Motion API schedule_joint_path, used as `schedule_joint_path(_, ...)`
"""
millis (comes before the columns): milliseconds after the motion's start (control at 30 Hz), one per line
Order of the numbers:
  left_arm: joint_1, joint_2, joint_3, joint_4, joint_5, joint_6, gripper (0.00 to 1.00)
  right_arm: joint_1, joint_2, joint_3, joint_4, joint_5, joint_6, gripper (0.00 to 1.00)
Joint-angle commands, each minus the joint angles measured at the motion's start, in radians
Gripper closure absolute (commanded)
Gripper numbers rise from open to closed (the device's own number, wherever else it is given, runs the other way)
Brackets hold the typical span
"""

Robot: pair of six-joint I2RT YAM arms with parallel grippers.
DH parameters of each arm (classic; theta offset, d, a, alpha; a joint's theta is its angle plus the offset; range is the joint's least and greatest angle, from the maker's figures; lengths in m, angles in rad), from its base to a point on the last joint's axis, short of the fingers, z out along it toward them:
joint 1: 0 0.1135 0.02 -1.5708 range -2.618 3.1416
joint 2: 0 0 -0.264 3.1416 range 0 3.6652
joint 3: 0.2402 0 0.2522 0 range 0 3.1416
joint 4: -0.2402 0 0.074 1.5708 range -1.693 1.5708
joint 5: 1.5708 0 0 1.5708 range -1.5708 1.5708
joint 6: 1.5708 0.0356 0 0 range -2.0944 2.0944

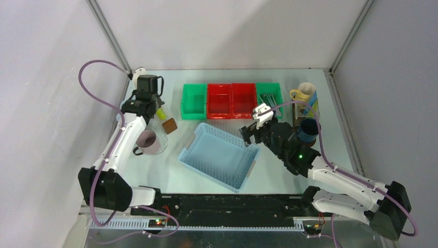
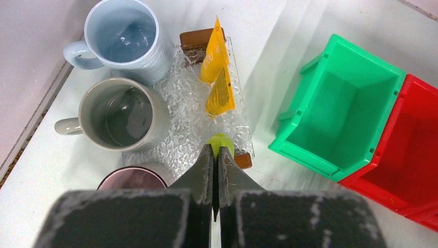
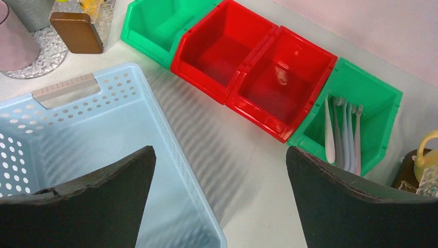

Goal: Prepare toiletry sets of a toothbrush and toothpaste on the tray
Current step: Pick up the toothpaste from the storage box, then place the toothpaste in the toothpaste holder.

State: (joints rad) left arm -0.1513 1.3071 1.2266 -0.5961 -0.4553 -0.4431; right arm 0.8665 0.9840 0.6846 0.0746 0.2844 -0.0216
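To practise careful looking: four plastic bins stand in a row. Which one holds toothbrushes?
The green bin at the row's right end in the top view: pale toothbrushes lie in it. The other green bin and two red bins show none.

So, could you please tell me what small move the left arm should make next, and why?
Probably carry the left pincer sideways over the light blue basket and let go there. It is shut on a yellow-green tube above the textured tray, and the basket looks empty.
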Motion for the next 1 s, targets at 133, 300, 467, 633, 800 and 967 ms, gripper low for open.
schedule_joint_path(133,0.031,0.044,-0.023,0.104,-0.022,0.012,1.0,-0.006,-0.033,-0.012,-0.006,0.017,0.017,0.01)
schedule_joint_path(300,0.036,0.065,-0.032,0.131,-0.008,0.01,1.0,-0.008,-0.034,-0.015,-0.016,0.021,0.017,0.01)
schedule_joint_path(467,0.037,0.082,-0.029,0.135,0.001,0.011,1.0,-0.01,-0.039,-0.014,-0.021,0.024,0.016,0.01)
schedule_joint_path(633,0.037,0.079,-0.014,0.119,0.015,0.012,1.0,-0.014,-0.042,-0.014,-0.027,0.025,0.014,0.01)
schedule_joint_path(800,0.035,0.051,-0.008,0.114,0.039,0.008,1.0,-0.016,-0.04,-0.016,-0.026,0.022,0.015,0.0)
schedule_joint_path(967,0.034,0.039,0.021,0.095,0.047,0.01,1.0,-0.016,-0.041,-0.016,-0.025,0.015,0.015,0.01)
